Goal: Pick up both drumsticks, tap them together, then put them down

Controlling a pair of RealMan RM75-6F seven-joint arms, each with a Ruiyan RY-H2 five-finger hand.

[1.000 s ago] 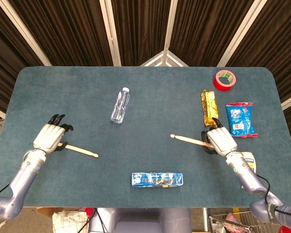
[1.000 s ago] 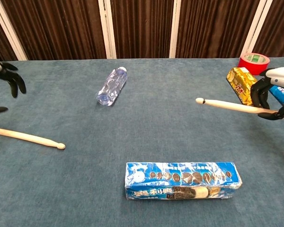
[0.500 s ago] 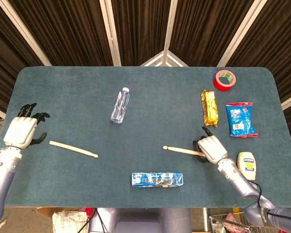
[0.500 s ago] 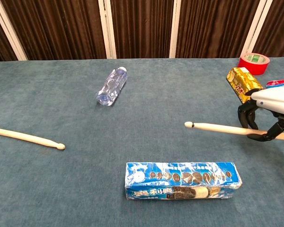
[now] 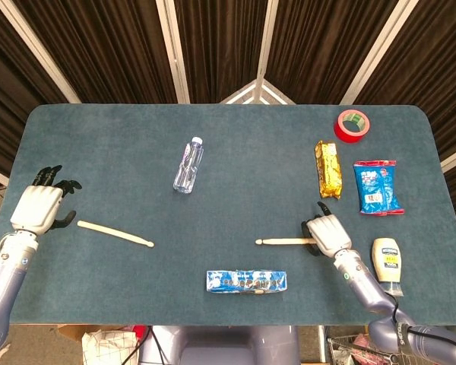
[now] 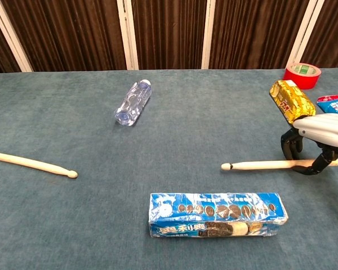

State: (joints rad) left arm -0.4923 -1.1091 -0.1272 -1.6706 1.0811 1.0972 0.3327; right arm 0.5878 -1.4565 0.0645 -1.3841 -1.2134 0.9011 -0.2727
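The left drumstick lies flat on the blue table, tip pointing right. My left hand hovers to the left of its butt end, fingers spread, touching nothing; the chest view does not show this hand. The right drumstick lies level at the table surface, tip pointing left. My right hand has its fingers curled around the stick's butt end and grips it.
A clear water bottle lies at centre back. A blue cookie box sits near the front edge. A yellow snack pack, a blue snack bag, a red tape roll and a sauce bottle crowd the right side.
My left hand has let go of the left drumstick and drawn back to the left. My right hand has brought its drumstick down and forward, level with the table.
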